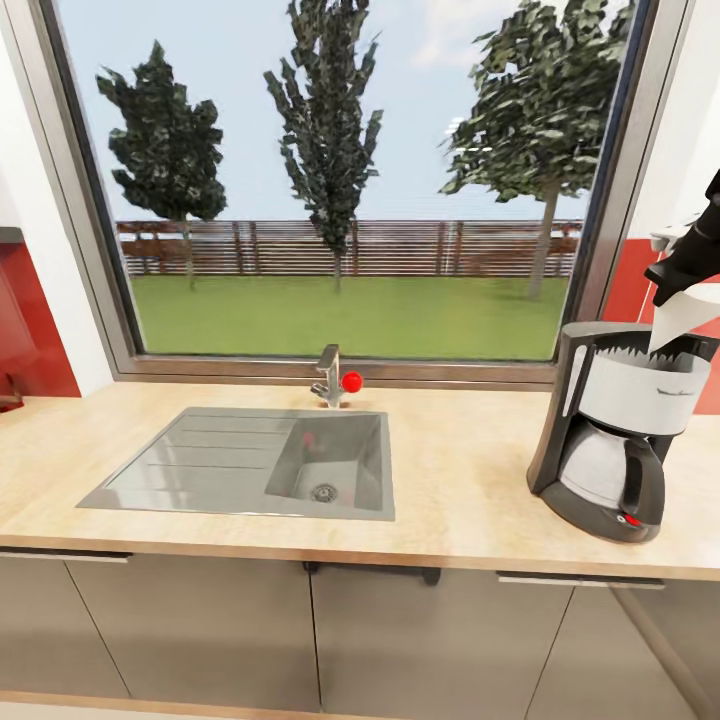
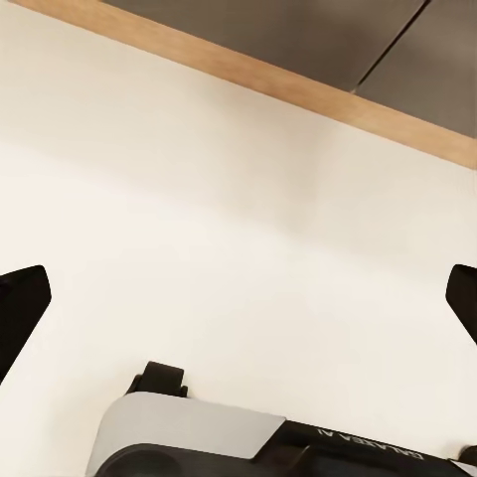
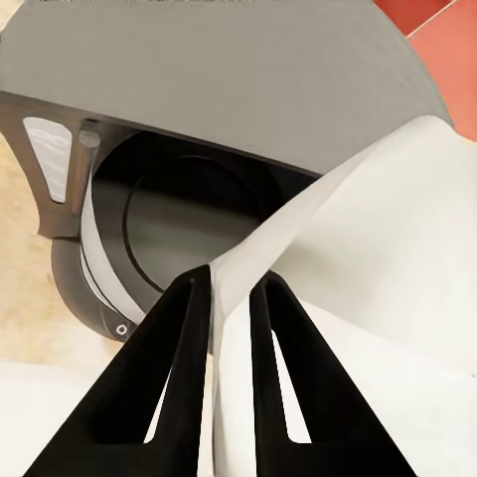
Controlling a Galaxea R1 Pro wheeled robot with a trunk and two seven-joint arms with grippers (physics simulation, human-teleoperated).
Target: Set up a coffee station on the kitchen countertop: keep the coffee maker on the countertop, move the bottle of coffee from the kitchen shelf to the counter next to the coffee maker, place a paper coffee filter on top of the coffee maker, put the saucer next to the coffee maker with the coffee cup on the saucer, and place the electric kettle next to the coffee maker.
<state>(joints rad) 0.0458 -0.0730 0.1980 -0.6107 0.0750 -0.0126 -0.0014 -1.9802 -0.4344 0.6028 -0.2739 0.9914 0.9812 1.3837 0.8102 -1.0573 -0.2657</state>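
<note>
A light-wood tabletop [image 1: 470,470] over grey cabinet fronts runs under a wide window, with a steel sink [image 1: 250,462] set into it left of centre. At the right end stands the tall black coffee maker with a white front panel and pale carafe [image 1: 620,430]. The black right hand [image 1: 690,262] reaches in from the upper right edge, directly above the machine, clenched on a white paper coffee filter [image 1: 680,318] whose lower edge hangs at the machine's open top. In the right wrist view the two dark fingers [image 3: 189,348] pinch the filter's thin edge [image 3: 348,258], and the round dark basket of the coffee maker [image 3: 189,229] lies just beyond and below the fingertips. The filter hangs roughly upright, so the placing move looks to be a short drop straight down. The left hand [image 2: 238,298] is released, fingers spread wide over a pale floor, well apart from the machine.
</note>
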